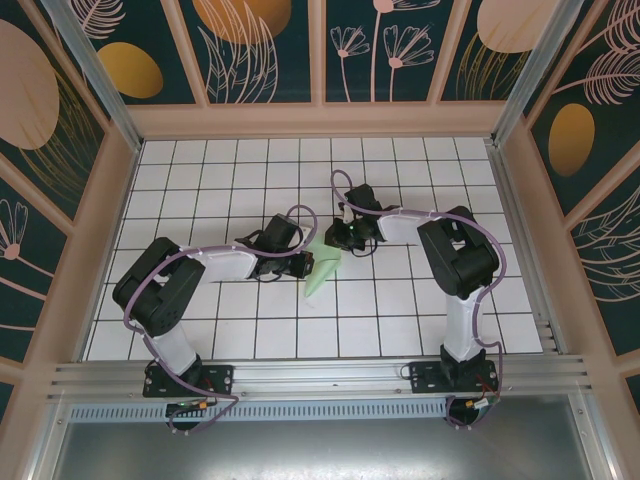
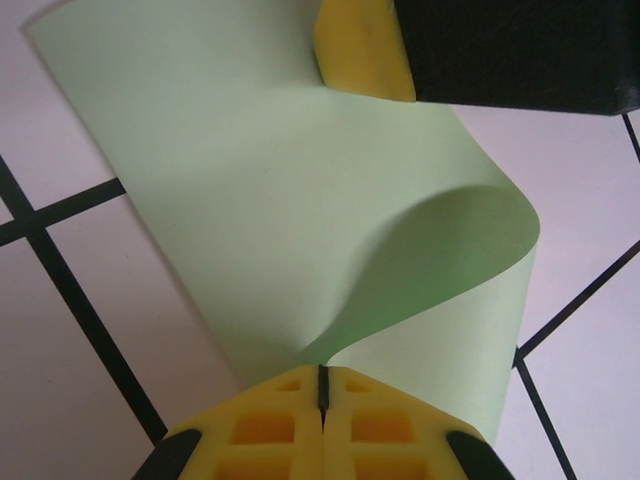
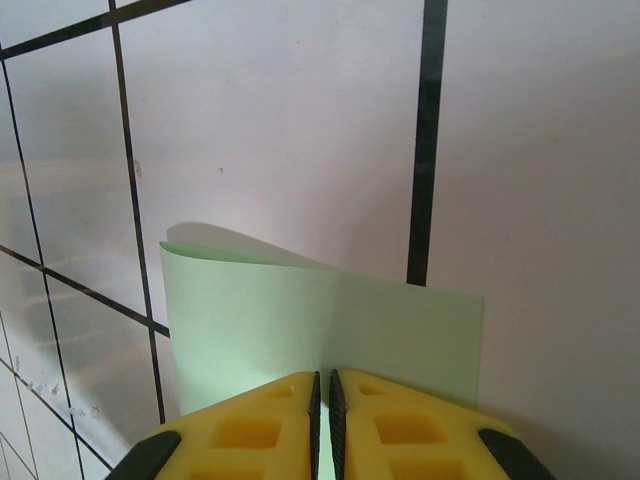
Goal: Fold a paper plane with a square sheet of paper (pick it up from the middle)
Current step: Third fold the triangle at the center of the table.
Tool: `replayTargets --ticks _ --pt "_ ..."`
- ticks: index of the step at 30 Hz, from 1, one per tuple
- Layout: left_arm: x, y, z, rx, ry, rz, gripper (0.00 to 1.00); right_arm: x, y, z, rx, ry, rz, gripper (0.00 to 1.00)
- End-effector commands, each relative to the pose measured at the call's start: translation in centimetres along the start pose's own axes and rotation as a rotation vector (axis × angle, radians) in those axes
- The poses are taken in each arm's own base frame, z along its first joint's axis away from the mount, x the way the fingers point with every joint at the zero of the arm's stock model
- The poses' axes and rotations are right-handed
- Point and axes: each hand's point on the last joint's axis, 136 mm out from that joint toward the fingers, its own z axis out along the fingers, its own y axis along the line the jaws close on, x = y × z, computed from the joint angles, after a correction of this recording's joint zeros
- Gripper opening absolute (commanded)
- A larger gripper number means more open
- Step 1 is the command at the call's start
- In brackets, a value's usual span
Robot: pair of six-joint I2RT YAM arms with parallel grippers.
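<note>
– At the centre of the white gridded desk, why does the thin, pale mint-green square sheet of paper curl?
– Left hand and right hand, one pinched shut on an edge, the other still part open around another, likely bow it for a fold.

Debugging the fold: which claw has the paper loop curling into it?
Left claw: the mint-green paper loops up right where it clamps; right claw is still part open around the opposite end.

Carries a curled mint-green sheet of paper near the centre of the white, black-gridded tabletop, partly touching.
</note>
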Motion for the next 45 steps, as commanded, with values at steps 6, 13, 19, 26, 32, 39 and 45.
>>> replayTargets --ticks 6,13,19,26,32,39,45 --pt "0.8 1.2 0.7 -0.043 0.041 -0.007 0.02 1.9 -2.8 1.6 0.090 0.054 0.026 0.16" --pt "0.9 1.4 0.7 -0.055 0.042 -0.011 0.03 2.0 -2.9 1.6 0.095 0.057 0.028 0.16" --pt "0.9 1.5 0.4 -0.061 0.037 -0.013 0.02 1.4 -2.0 1.2 0.070 0.037 0.024 0.17" --pt "1.5 1.4 0.7 -0.042 0.044 -0.024 0.02 -2.2 3.3 -4.1 -0.027 -0.126 -0.028 0.25" --pt "1.8 1.4 0.8 -0.031 0.046 -0.030 0.02 -1.8 2.1 -9.2 -0.055 -0.292 0.068 0.19" --pt "1.9 1.3 0.9 -0.026 0.050 -0.029 0.02 6.3 6.5 -8.7 -0.306 -0.233 0.087 0.05" --pt "1.8 1.2 0.9 -0.021 0.049 -0.029 0.02 11.6 8.4 -5.4 -0.326 -0.148 0.106 0.03"
